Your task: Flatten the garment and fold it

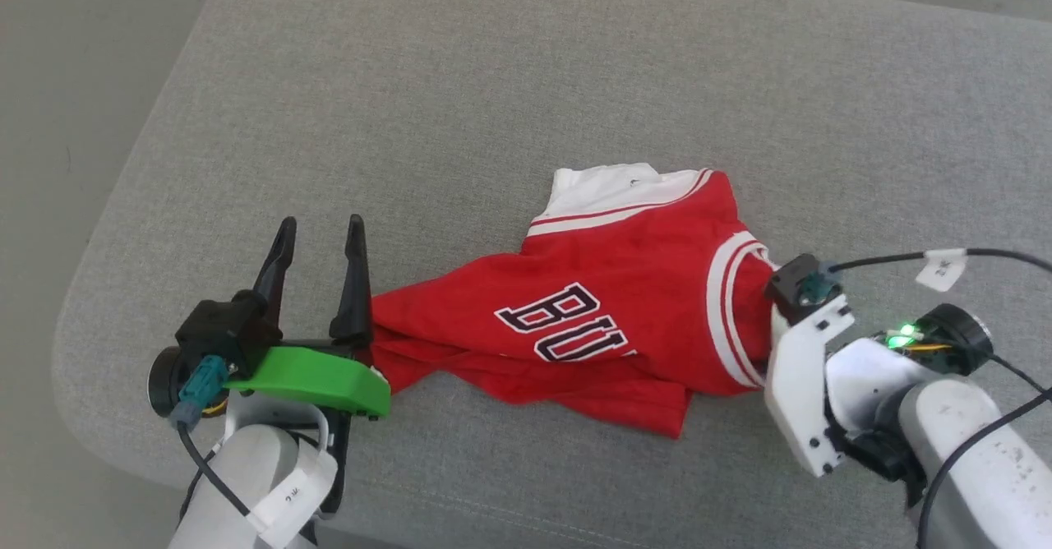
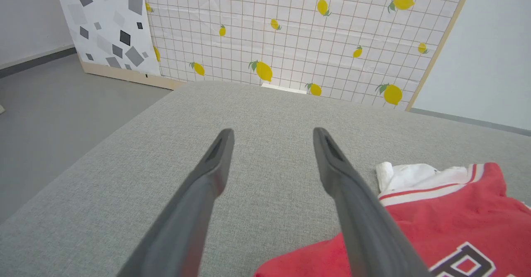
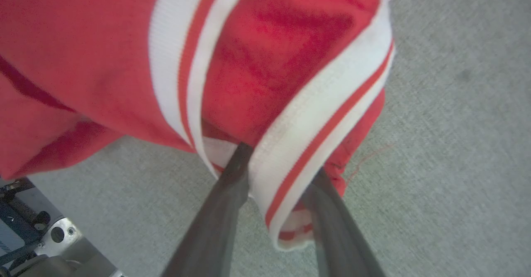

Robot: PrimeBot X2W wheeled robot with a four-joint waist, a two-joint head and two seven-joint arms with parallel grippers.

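On the grey cushion [image 1: 460, 105] the red jersey [image 1: 608, 319] lies bunched, chest letters up and creased, one white sleeve [image 1: 600, 187] poking out at the far edge. My right gripper [image 3: 282, 165] stands narrowed on the striped neck trim [image 3: 327, 115], the ribbed band filling the gap between its fingers, so I read that as a grip on the collar. My left gripper [image 1: 321, 222] is spread wide and empty, its inner finger just beside the red hem [image 1: 386, 327].

To flatten well, I judge the left should take the hem corner low against the cushion, catching both layers. Then I would draw the two ends apart evenly, keeping the cloth skimming the cushion. A one-layer pinch at the collar could twist the body instead of spreading it.
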